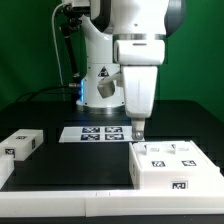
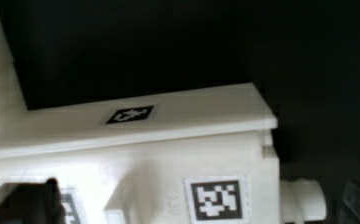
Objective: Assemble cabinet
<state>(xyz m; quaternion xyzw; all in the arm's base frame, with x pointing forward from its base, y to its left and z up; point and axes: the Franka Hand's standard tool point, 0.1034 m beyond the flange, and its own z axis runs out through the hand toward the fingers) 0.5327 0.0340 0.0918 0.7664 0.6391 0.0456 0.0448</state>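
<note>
Large white plastic cabinet box with black-and-white square tags (image 1: 175,165) sits on the black desk (image 1: 70,165) toward the exterior view's right, close to the desk's white raised border (image 1: 60,197). The gripper (image 1: 138,131) hangs at the box's far corner, on the exterior view's left side of it, with fingertips at or just above the top edge; contact unclear. The fingers are wide apart, and nothing is seen carried. The wrist view shows the box's top and side close up. The step looks like letting go of the box at that corner and moving away. Best done by rising straight up, keeping the fingers off the wall and not clipping the edge, or the box may skid. A small white tagged drawer block (image 1: 20,143) lies well apart at the exterior view's left. The thin flat white marker board (image 1: 100,133) lies near the gripper. Bare desk between block and box gives room; the border near the box limits pushing that way.
</note>
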